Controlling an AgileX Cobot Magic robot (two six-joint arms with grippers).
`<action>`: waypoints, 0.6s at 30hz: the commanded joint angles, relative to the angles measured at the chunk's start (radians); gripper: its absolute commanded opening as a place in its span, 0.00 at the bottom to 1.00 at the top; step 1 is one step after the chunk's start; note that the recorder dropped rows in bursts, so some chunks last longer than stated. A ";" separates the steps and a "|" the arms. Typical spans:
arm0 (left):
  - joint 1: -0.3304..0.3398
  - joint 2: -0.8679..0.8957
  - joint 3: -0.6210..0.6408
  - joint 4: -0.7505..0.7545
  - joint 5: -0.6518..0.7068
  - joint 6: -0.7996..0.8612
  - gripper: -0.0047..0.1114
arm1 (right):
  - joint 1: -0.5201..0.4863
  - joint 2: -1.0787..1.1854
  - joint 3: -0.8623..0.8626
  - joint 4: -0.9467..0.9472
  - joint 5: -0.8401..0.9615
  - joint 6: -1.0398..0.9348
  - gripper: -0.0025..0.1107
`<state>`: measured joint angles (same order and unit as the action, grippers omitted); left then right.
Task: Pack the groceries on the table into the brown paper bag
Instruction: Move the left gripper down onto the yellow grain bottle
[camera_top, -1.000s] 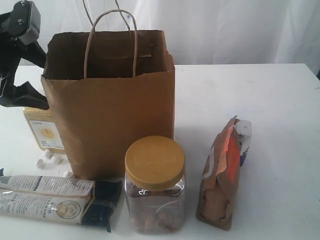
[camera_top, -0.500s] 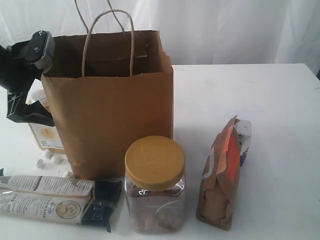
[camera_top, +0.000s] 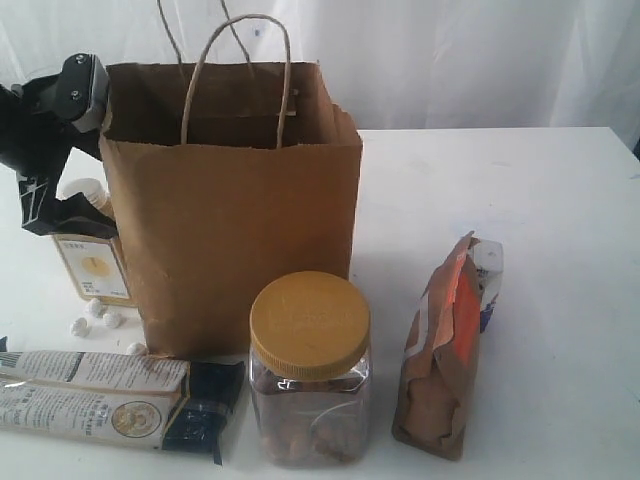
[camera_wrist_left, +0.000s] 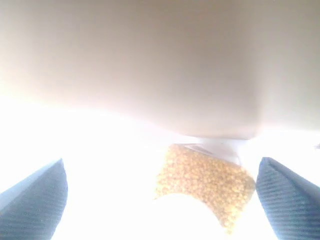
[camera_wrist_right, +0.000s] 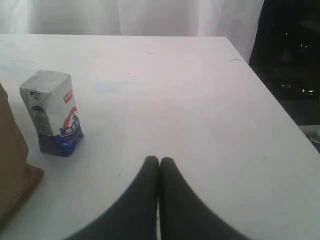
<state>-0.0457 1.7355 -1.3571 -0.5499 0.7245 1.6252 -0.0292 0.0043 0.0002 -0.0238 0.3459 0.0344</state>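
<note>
Left gripper (camera_wrist_left: 161, 170) is down by the yellow white-capped bottle (camera_top: 92, 265), at the left side of the brown paper bag (camera_top: 230, 230). Its two dark fingers (camera_wrist_left: 35, 200) are wide apart, one on each side of the bottle, and have not squeezed it yet. I cannot tell if they touch it. The bottle stands on the table (camera_top: 540, 200), right up against the bag.

Right gripper (camera_wrist_right: 159, 167) has its fingers pressed together and holds nothing. It hangs over a bare part of the table, near the small white-blue carton (camera_wrist_right: 51, 112).

I think a few things could go wrong. The bottle is so close to the bag that a finger could pinch the paper wall too, or push the bag sideways. The bag is tall and light, so a bump could tip it onto the jar with the yellow lid (camera_top: 310, 370). A weak squeeze could let the bottle slip and fall. The twine handles (camera_top: 235, 75) stick up over the opening and could catch the bottle on its way in.

The brown-orange pouch (camera_top: 445, 350) and the long white-black twin packet (camera_top: 110, 400) wait at the front. Some little white bits (camera_top: 95, 315) lie by the bottle.

The writing is too small to read. The bottle's label has a round yellow mark, the packet has a round picture, and the carton has red and blue print.
</note>
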 joint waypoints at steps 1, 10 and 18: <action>-0.002 0.000 -0.001 -0.001 0.022 0.001 0.95 | -0.008 -0.004 0.000 -0.005 -0.004 -0.012 0.02; 0.004 -0.001 -0.001 0.059 0.060 -0.005 0.95 | -0.008 -0.004 0.000 -0.005 -0.004 -0.012 0.02; 0.004 -0.001 -0.001 0.113 0.018 -0.040 0.95 | -0.008 -0.004 0.000 -0.005 -0.004 -0.012 0.02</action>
<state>-0.0457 1.7379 -1.3571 -0.4326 0.7314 1.5976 -0.0292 0.0043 0.0002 -0.0238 0.3459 0.0344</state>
